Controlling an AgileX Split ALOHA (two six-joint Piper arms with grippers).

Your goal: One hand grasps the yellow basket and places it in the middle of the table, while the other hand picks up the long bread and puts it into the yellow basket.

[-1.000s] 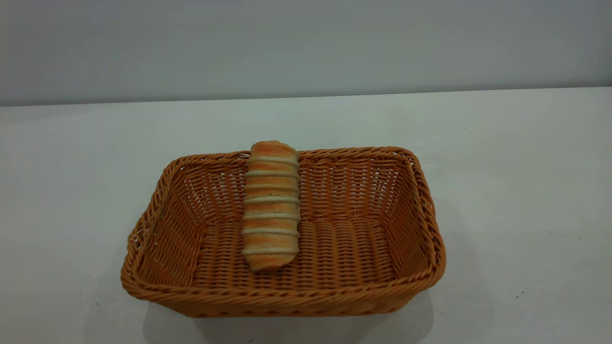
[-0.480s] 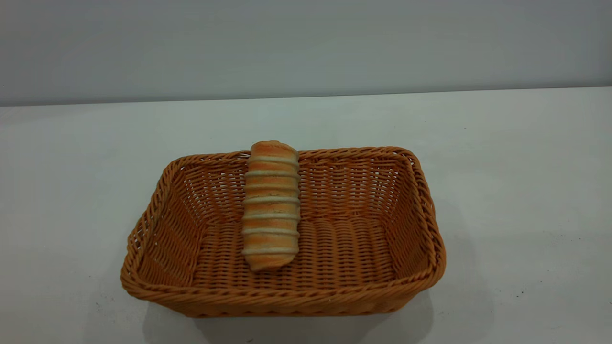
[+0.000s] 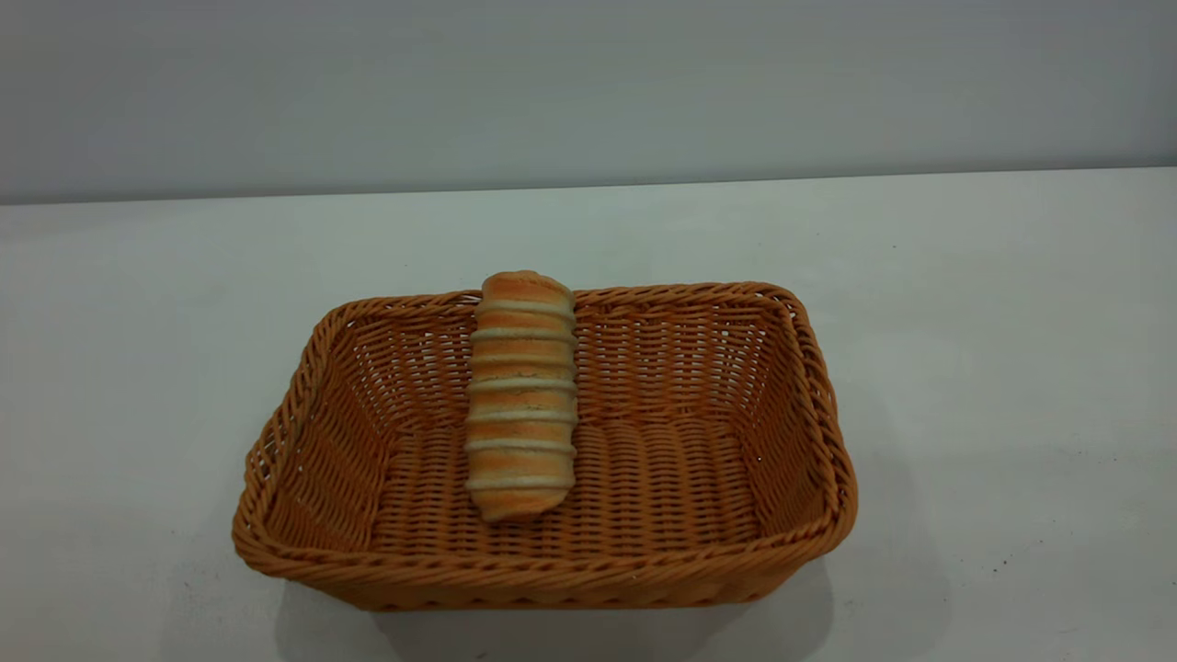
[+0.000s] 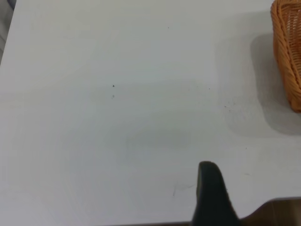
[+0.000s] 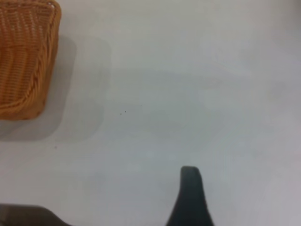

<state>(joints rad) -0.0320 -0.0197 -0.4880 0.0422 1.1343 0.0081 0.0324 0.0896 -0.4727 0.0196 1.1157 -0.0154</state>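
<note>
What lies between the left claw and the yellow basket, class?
In the left wrist view, only bare white table with a few dark specks and the basket's shadow separates the left claw from the yellow basket.

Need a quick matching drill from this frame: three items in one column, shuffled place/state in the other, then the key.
Items:
1. striped golden-orange long bread
2. orange-tan woven wicker yellow basket
3. white flat table

States:
A. bare surface with tiny dark specks
B. leaning on the far rim, lower end on the woven floor
C. standing mid-table, no gripper touching it

Pairs: 1-B, 2-C, 3-A
</note>
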